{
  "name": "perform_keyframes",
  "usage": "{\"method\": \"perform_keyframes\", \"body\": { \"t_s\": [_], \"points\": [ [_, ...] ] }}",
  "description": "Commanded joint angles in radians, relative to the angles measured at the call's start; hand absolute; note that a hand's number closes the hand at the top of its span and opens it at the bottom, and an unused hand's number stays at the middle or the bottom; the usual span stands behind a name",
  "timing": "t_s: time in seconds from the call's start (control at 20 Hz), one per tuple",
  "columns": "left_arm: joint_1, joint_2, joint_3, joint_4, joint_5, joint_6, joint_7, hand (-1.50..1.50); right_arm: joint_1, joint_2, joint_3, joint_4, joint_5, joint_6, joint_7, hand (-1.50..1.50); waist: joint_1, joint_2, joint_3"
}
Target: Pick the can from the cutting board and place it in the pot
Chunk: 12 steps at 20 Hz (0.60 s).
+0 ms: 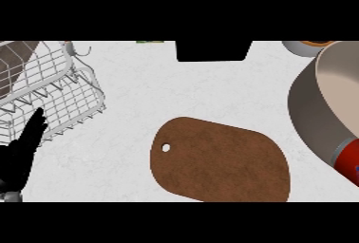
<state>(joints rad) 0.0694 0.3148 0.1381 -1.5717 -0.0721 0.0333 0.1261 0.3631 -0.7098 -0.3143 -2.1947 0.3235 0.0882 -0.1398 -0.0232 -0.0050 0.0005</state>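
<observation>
Head view: left hand (24,142) rests with straight fingers by the wire rack (49,90); red can (348,159) against the pot (316,104).

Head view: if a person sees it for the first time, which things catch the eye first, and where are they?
The brown cutting board in the lower middle, with nothing on it, draws the eye first. Next is the big pot at the right edge, with a red can at its lower rim. At far left, the left hand rests open, fingers up, before a white wire rack.
</observation>
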Motion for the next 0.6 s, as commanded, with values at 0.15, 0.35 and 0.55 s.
{"method": "perform_keyframes", "body": {
  "t_s": [0.15,0.35,0.55],
  "points": [
    [-0.038,-0.028,-0.010,0.031,-0.021,0.001,-0.014,0.00,-0.226,-0.044,-0.145,0.245,-0.164,0.097,-0.002,1.50,0.030,0.007,-0.001],
    [0.010,-0.052,-0.033,-0.022,-0.055,0.007,0.001,0.00,-0.340,-0.045,-0.122,0.411,-0.122,0.114,-0.091,1.50,0.031,0.006,0.000],
    [0.009,-0.058,-0.047,-0.066,-0.056,-0.006,0.029,0.00,-0.492,-0.100,-0.105,0.643,-0.093,0.124,-0.155,1.50,0.040,0.007,0.000]
  ]
}}
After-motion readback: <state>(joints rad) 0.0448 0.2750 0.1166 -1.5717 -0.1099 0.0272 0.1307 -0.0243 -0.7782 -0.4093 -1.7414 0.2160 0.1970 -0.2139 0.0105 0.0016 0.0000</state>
